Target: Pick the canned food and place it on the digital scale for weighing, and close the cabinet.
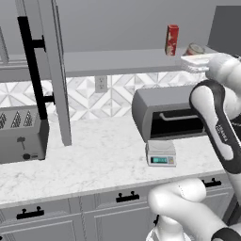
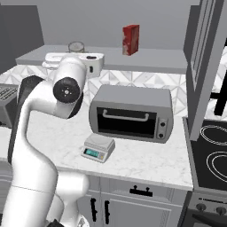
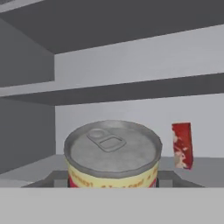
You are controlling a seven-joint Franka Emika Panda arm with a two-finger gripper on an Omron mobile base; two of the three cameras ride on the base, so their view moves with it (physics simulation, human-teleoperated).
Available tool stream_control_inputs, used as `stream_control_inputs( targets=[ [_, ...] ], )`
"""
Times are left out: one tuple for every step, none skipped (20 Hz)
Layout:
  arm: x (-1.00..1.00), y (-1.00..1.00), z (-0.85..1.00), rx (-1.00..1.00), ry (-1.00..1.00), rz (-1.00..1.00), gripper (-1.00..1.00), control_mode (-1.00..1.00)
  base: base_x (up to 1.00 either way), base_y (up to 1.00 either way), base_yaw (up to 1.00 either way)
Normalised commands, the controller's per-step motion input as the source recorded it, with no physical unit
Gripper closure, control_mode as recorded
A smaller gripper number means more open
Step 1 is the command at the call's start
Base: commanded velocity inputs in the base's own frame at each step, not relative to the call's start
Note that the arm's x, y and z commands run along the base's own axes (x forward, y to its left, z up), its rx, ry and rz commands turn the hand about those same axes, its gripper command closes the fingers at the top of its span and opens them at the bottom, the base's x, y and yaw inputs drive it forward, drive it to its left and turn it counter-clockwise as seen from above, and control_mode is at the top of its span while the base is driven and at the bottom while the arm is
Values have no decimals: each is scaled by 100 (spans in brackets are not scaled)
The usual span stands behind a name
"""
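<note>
Two items stand on the open cabinet [image 1: 47, 70] shelf: the canned food [image 3: 113, 154] and, well to its side, a red box [image 3: 182, 145]. In the hand view the can sits directly between the finger tips of the pincer [image 3: 113, 180], which appears to be grasping it at its sides; whether the can has left the shelf cannot be told. On the marble surface [image 1: 94, 160] below, the digital scale [image 1: 161, 153] rests bare just before the toaster oven [image 2: 131, 112]. A cabinet door stands wide open
</note>
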Motion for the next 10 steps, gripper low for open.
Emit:
stream_control_inputs(
  targets=[
    [-94,0,-16,-10,22,31,100,-100,0,0,0],
    [-87,0,-37,-10,19,31,100,-100,0,0,0],
    [-79,0,-51,-8,19,31,100,-100,0,0,0],
    [-36,-4,-84,-7,27,30,100,-100,0,0,0],
    [-14,0,-97,-9,30,26,100,-100,0,0,0],
    [0,0,-92,-5,22,23,100,-100,0,0,0],
    [0,0,-89,-3,15,21,100,-100,0,0,0],
    [0,0,-99,-1,13,23,100,-100,0,0,0],
    [0,0,-100,0,8,23,100,-100,0,0,0],
    [0,-1,-100,0,5,23,100,-100,0,0,0]
  ],
)
